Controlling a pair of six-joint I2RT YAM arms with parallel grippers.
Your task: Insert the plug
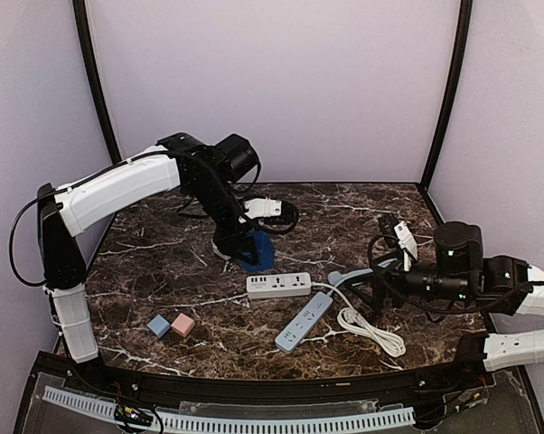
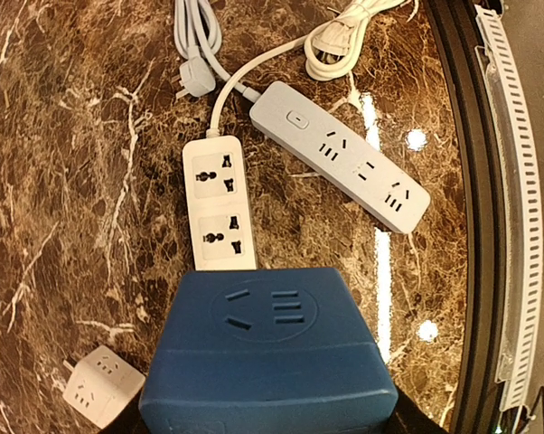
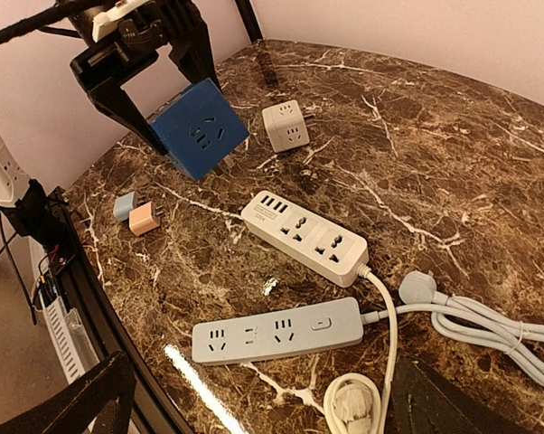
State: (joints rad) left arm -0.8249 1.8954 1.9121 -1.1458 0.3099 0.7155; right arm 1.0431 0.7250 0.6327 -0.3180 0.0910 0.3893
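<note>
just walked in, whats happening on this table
The left gripper holds a blue cube-shaped plug adapter, tilted, over the brown marble table, just beyond the white two-socket power strip. Its prongs are not in any socket yet. The right gripper hangs open on the right, near the loose cables, holding nothing.

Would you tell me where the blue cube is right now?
The blue cube is held between the left fingers, left of centre in the top view, just behind the white strip.
</note>
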